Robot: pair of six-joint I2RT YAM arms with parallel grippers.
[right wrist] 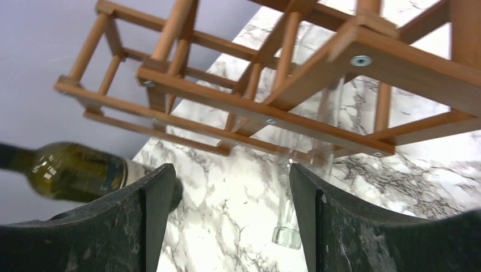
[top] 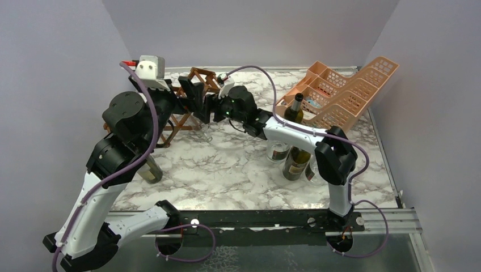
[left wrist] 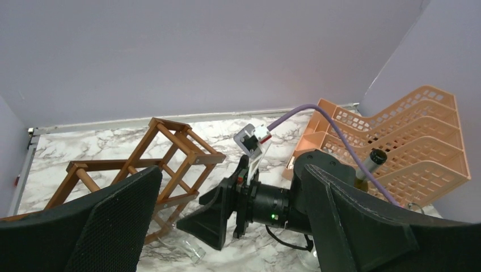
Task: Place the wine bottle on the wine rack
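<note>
The brown wooden wine rack (top: pixel 195 76) stands at the back left, partly hidden by both arms. It also shows in the left wrist view (left wrist: pixel 170 153) and the right wrist view (right wrist: pixel 266 107). A clear glass bottle (right wrist: pixel 288 224) lies in a lower cell, its neck poking out over the marble (left wrist: pixel 186 247). A green wine bottle (top: pixel 151 170) stands beside my left arm and shows in the right wrist view (right wrist: pixel 74 170). My left gripper (top: pixel 190 90) is open and empty above the rack. My right gripper (top: pixel 199 110) is open and empty, close in front of the rack and the clear neck.
A peach plastic basket rack (top: pixel 346 90) stands at the back right. A second green bottle (top: pixel 295 113) stands upright in front of it, with clear glass bottles near its base. Grey walls close in the table on three sides.
</note>
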